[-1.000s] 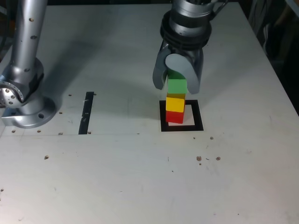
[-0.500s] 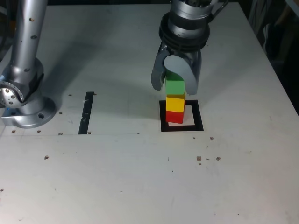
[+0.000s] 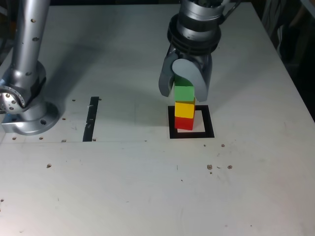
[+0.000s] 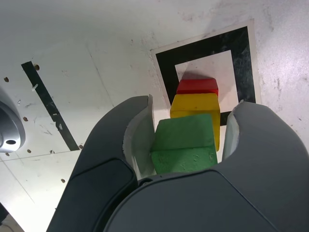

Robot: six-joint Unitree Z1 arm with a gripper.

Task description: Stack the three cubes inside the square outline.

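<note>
Gripper [image 4: 186, 140] pinching the green cube [image 3: 184, 92] by its side faces; probably light, rigid, easily toppled.

light: bright, even | shadows: soft (upper table [image 3: 98, 44]) | focus: sharp

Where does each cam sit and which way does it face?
Exterior view: off the arm, raised, looking down across the white table; shows the arm's base at its left and the hand around the green cube.
Wrist view: on the wrist, looking down past the hand at the stack.
Shared: green cube, yellow cube, red cube, square outline, black strip.
</note>
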